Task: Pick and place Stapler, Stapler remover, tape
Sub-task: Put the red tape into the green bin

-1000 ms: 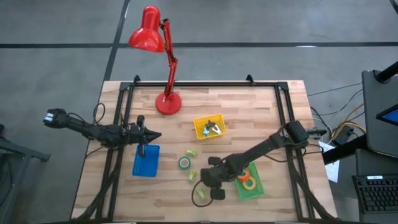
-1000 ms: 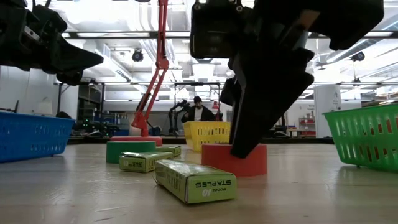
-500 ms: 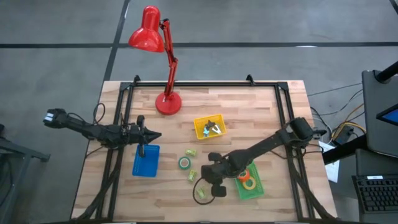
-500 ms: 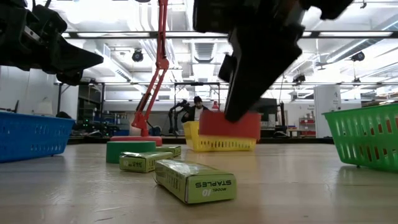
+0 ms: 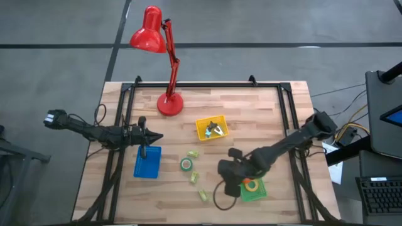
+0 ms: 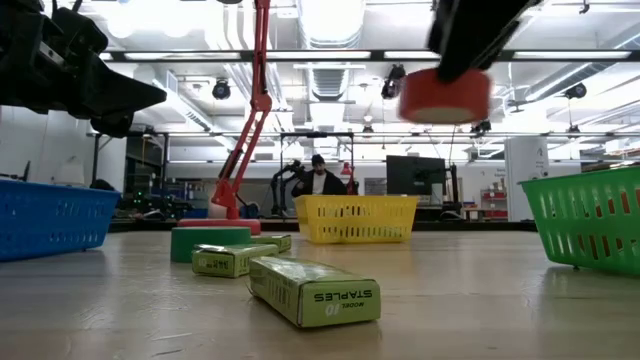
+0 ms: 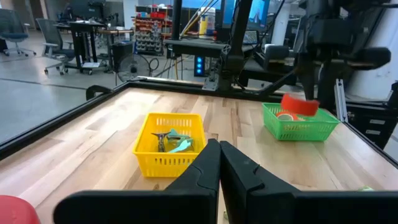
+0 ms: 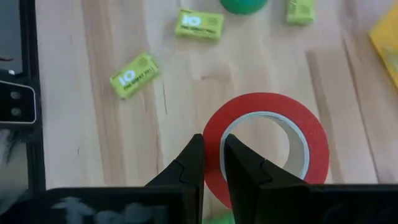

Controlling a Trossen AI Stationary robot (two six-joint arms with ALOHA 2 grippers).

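My right gripper [image 5: 231, 182] is shut on the red tape roll [image 8: 267, 146] and holds it high above the table, beside the green basket [image 5: 260, 189]. In the low view the red tape roll [image 6: 444, 95] hangs well clear of the wood. An orange roll [image 5: 252, 184] lies in the green basket. The green tape roll [image 5: 186, 164] lies flat on the table. My left gripper [image 5: 154, 136] waits shut above the blue basket [image 5: 147, 163], touching nothing. My right gripper pinches the red roll's ring wall [image 8: 214, 134], one finger [image 8: 239, 163] inside the core and the other finger [image 8: 189, 163] outside. It comes from above, pointing down. The roll is lifted clear and hangs roughly level below the fingers.
A yellow basket [image 5: 211, 129] with small metal items sits mid-table. Three lime-green staple boxes [image 5: 202, 195] lie near the green roll. A red desk lamp [image 5: 169, 103] stands at the far edge. A black frame [image 5: 125, 94] runs around the table. Bare wood lies toward the near left.
My right gripper has lifted the red roll off the table and carried it up and toward the table's right, to the green basket. The roll went from lying flat on the wood to hanging high.
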